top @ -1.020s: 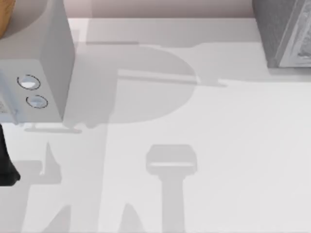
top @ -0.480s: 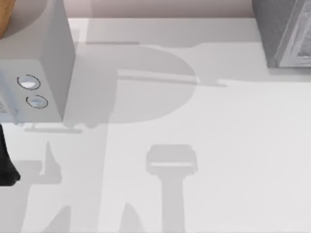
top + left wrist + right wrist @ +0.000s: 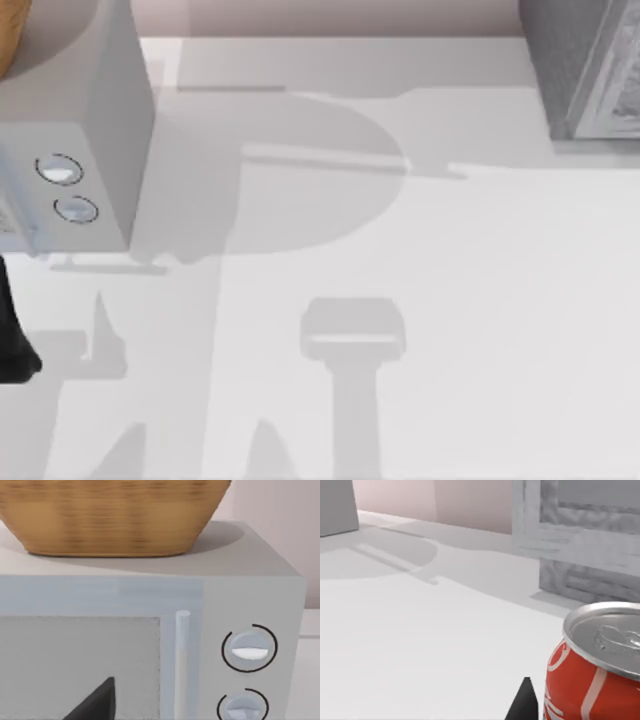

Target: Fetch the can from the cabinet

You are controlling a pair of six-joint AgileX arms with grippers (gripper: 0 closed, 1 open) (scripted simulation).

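Looking past one dark fingertip (image 3: 524, 702) of the right gripper, the right wrist view is showing the red can (image 3: 592, 675) standing upright on the white table (image 3: 420, 645), just beside that finger; whether the jaws are open or gripping it cannot be told. The grey cabinet (image 3: 580, 540) is sitting behind the can. From above, nothing is changing across the last second, so the fetch is likely pausing. The left arm (image 3: 12, 340) is waiting at the table's left edge, its finger (image 3: 95, 702) facing the microwave (image 3: 250, 605) with a basket (image 3: 110, 515) on top.
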